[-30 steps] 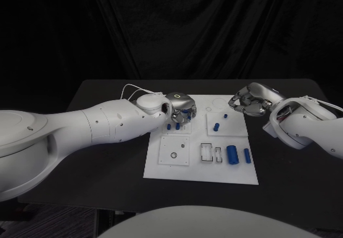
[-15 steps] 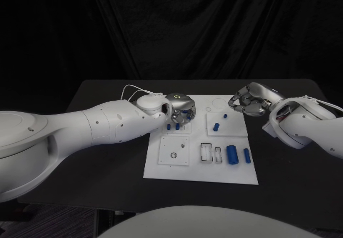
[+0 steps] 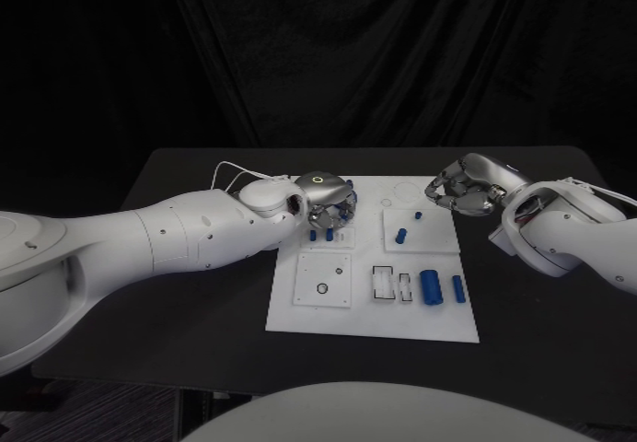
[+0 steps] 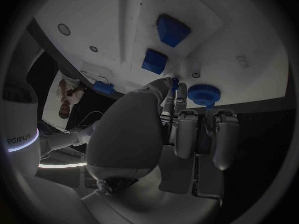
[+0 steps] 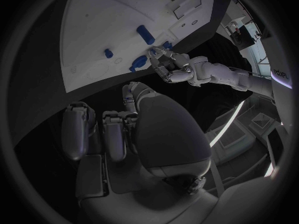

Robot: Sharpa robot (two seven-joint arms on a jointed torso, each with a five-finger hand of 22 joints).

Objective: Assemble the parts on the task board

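The white task board (image 3: 378, 318) lies mid-table. My left hand (image 3: 328, 195) hovers over its far left part, just beyond two small blue pegs (image 3: 321, 234). In the left wrist view its thumb and a finger pinch a small blue pin (image 4: 175, 81), right beside a blue gear (image 4: 202, 93) standing on the board (image 4: 124, 15). Two blue blocks (image 4: 163, 44) stand further along. My right hand (image 3: 465, 189) hangs at the board's far right corner with fingers curled in and nothing in them. The right wrist view shows the left hand (image 5: 165, 59) above the board (image 5: 106, 25).
A thick blue cylinder (image 3: 432, 285) and a slimmer one (image 3: 459, 289) lie on the board's near right. Two more blue pegs (image 3: 402, 236) (image 3: 418, 215) are under the right hand. Black table (image 3: 199, 304) surrounds the board.
My left hand has moved a little to the left. The right hand has stayed in place.
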